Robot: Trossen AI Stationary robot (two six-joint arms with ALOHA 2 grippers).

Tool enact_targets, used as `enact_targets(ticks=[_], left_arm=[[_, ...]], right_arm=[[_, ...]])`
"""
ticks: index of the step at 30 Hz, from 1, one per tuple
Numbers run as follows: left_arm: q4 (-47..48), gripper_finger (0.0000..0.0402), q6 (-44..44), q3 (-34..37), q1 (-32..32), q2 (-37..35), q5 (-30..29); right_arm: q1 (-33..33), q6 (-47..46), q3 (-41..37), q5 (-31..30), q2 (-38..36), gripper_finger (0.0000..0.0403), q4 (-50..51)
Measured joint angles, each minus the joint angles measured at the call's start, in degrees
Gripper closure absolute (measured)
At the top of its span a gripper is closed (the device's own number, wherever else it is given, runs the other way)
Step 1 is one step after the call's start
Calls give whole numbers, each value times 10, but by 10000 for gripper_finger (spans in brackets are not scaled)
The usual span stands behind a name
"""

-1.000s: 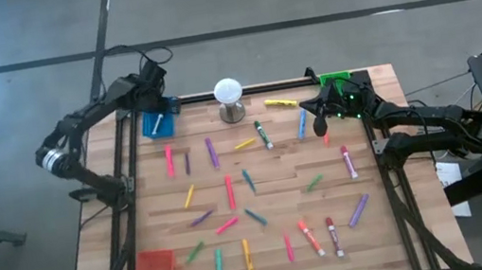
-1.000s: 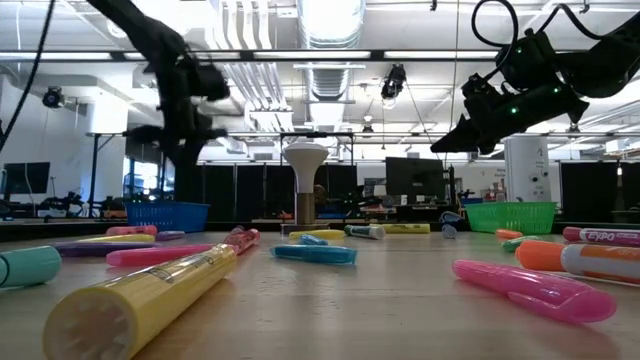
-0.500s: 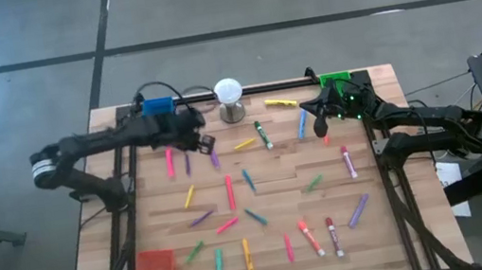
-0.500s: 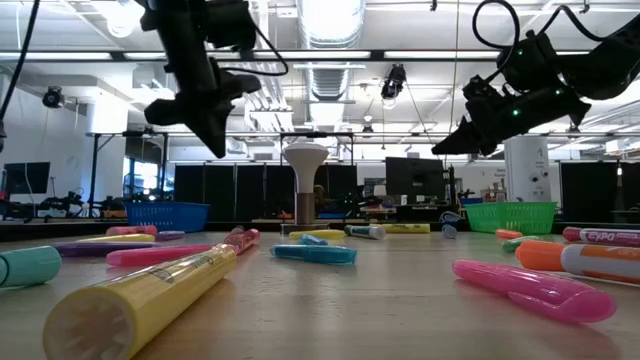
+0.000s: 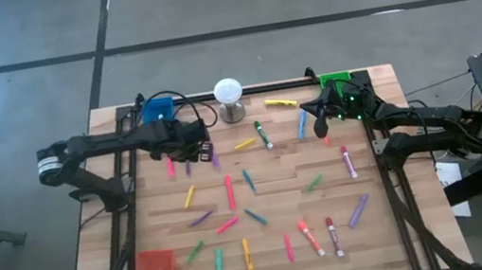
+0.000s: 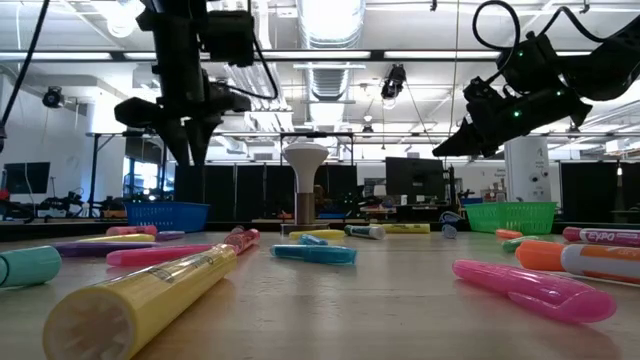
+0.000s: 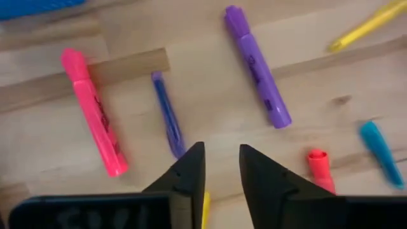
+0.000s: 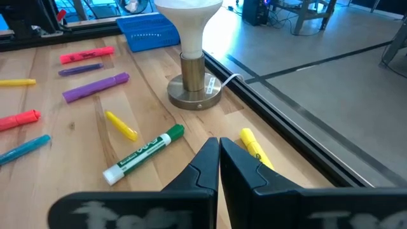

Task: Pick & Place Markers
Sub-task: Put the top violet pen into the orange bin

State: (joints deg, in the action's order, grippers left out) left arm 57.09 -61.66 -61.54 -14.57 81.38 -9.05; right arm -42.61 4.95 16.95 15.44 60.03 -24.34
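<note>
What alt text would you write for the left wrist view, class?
The left gripper, fingers slightly apart, hovers over a wooden table above a thin blue marker, between a pink marker and a purple marker.

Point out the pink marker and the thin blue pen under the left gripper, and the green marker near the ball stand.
pink marker (image 7: 93, 112), left wrist view, middle of its barrel.
thin blue pen (image 7: 166, 117), left wrist view, mid-barrel.
green marker (image 8: 145, 154), right wrist view, white labelled barrel.
</note>
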Motion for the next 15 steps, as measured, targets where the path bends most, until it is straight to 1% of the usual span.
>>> enact_targets(ticks=[6, 15], left_arm=[[-3, 300, -6, 24, -8, 24, 11], [-82, 300, -10, 118, -50, 12, 20]], right_arm=[[0, 0, 0, 0, 0, 394, 0], [0, 0, -5, 0, 0, 394, 0]])
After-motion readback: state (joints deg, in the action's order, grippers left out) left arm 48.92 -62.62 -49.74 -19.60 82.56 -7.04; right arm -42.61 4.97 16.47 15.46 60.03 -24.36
